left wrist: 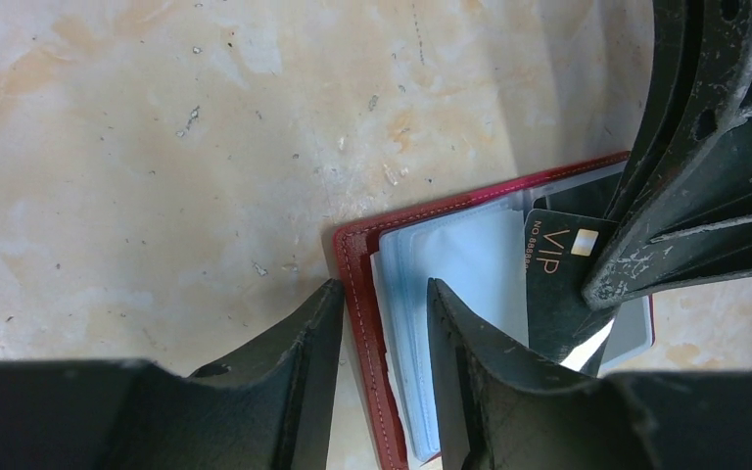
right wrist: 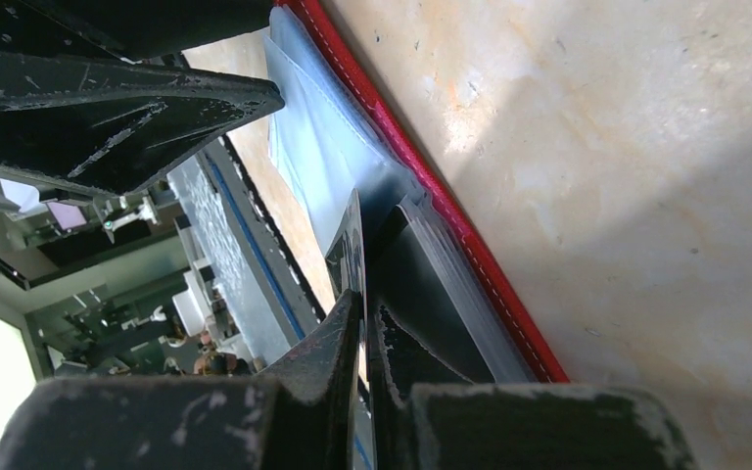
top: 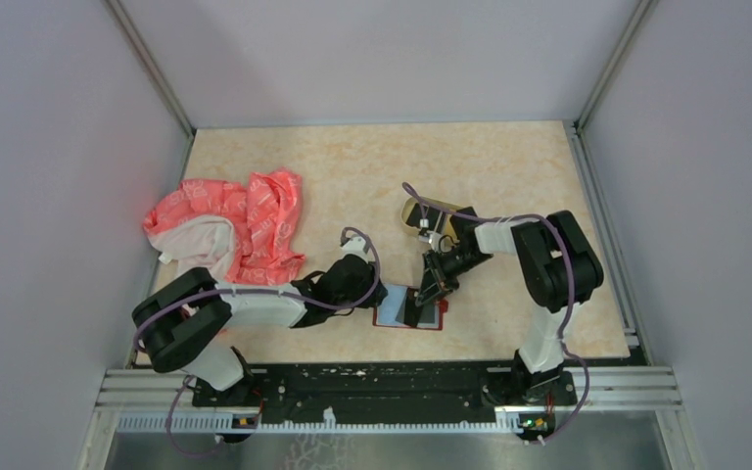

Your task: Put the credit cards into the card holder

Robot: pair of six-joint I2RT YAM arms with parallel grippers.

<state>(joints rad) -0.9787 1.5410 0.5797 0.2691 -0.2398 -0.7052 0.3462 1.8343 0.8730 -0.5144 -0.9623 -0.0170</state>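
Card holder: small red leather-like folding wallet [left wrist: 357,294], lying open on the pale marbled tabletop [left wrist: 157,147] near the front edge, between the two arms. Its clear plastic sleeves [left wrist: 460,255] face up.
Card in hand: black plastic card with gold "VIP" lettering [left wrist: 551,294], held steeply, lower end down among the sleeves, most of it not yet in.
Right gripper [right wrist: 362,308]: pinched tight on the card's upper part.
Left gripper [left wrist: 382,294]: jaws half apart, astride the wallet's left edge, one finger outside it and the other over the sleeves. Clamping or merely pressing, cannot tell.
Other cards: probably in the tan oval tray [top: 429,213] farther back; too small to confirm.
Risk, jam: the card edge may catch a sleeve lip instead of entering a pocket, bowing the card.
Risk, slide: if the left hold is weak, the push could drag the wallet across the table.
Risk, slip: the thin card could pivot in the pinch.
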